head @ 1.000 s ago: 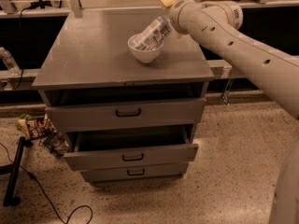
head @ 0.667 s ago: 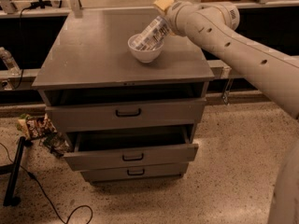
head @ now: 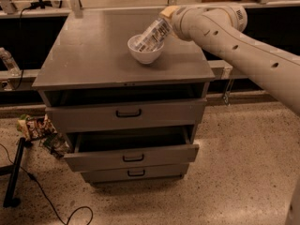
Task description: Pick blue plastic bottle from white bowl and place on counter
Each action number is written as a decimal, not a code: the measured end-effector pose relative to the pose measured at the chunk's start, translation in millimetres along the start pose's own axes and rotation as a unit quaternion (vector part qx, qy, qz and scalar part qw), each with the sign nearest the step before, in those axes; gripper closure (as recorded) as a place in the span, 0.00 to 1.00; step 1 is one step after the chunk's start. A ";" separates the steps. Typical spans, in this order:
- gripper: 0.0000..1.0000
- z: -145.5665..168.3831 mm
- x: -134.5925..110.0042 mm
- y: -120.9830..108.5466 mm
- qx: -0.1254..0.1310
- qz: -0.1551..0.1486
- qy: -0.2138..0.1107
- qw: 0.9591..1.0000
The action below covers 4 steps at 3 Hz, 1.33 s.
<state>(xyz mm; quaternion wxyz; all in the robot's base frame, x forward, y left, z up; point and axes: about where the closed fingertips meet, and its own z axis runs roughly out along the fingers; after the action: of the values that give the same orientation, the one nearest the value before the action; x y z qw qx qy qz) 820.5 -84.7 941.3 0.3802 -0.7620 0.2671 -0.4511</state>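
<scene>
Leaning in white bowl [head: 146,56]: blue plastic bottle [head: 152,34], gripper [head: 168,11] seemingly atop.

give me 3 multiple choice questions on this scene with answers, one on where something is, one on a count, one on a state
1. Where is the gripper?
A) down at the floor
B) left of the cabinet
C) by the blue plastic bottle, at its upper end

2. How many black drawer handles show?
A) one
B) three
C) five

3. How does the bottle sit?
A) tilted in the white bowl
B) standing upright
C) lying flat on the floor

Answers: 1 C, the arm's tip meets the bottle's top above the counter. 2 B, one handle on each drawer front. 3 A, its lower end rests in the bowl and its top leans right.
</scene>
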 end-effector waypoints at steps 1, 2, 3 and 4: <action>1.00 -5.8 9.8 -5.7 0.004 0.003 0.016 1.000; 1.00 -6.3 30.1 -30.1 0.030 -0.006 0.051 0.998; 1.00 -11.8 91.7 -61.9 0.063 -0.015 0.118 0.991; 1.00 -22.3 132.7 -76.1 0.073 0.007 0.164 0.984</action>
<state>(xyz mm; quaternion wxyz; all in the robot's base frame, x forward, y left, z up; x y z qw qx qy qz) 865.2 -148.5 1074.8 0.3892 -0.6461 0.2974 -0.5853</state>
